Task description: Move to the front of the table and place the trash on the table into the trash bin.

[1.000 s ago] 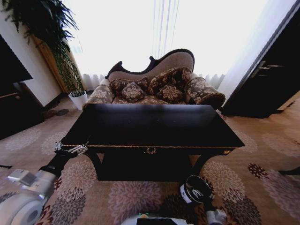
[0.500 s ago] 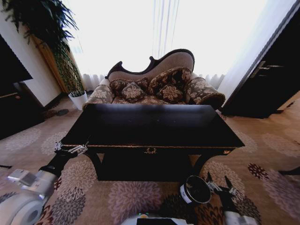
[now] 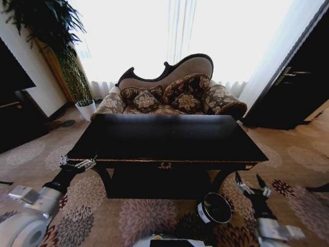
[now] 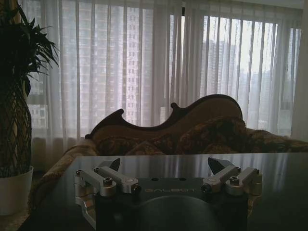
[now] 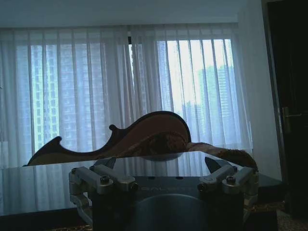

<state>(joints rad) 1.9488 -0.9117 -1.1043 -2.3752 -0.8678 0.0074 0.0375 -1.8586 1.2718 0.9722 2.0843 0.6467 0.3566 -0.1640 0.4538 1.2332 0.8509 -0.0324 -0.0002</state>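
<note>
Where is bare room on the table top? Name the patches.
The table top looks bare from the sofa side to its gold front edge. Tight spots: the front left corner, by the left gripper; the carpet between trash bin and right gripper.

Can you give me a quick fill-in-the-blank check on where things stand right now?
1. The trash bin stands on the ____, in front of the table.
2. The right tool is raised on the bin's ____ side.
3. The left tool sits by the table's front-____ corner.
4. Both tools' fingers are ____.

Missing words: carpet; right; left; open
</note>
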